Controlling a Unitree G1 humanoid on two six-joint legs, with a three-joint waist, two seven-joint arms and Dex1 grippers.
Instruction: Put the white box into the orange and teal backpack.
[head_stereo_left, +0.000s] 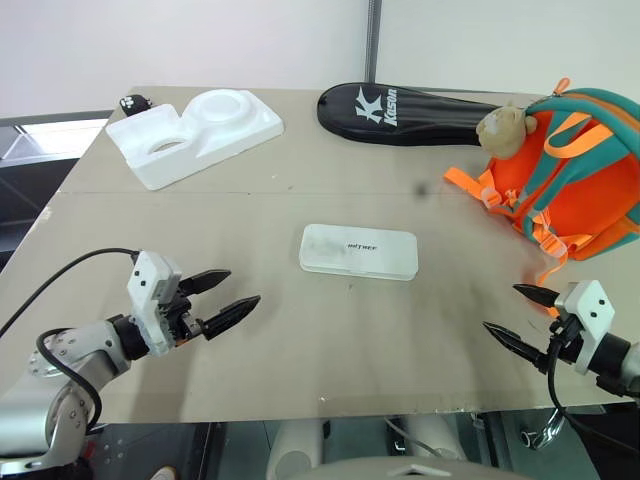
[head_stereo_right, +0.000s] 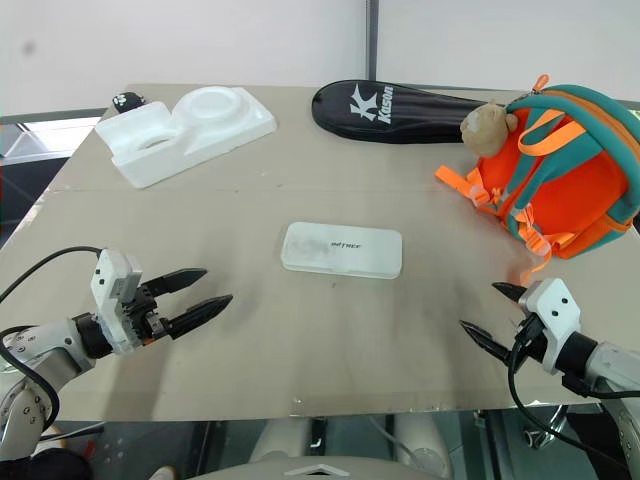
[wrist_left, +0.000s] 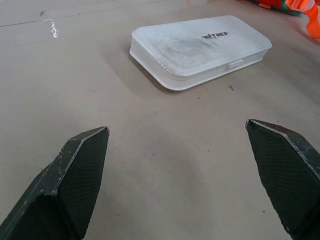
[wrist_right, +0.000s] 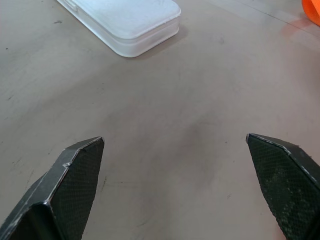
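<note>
White box (head_stereo_left: 359, 250): slim, flat, rounded corners.

Tan table (head_stereo_left: 250, 330) under everything. Far-left corner: bulky white foam block (head_stereo_left: 195, 133) with round hollows, a small black object (head_stereo_left: 132, 102) just beyond its left end. Right of the block, along the far edge: long black racket bag (head_stereo_left: 420, 112), white lettering.

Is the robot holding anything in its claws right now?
No. The left gripper and right gripper are both open and hold nothing. The white box lies flat on the table between them.
</note>
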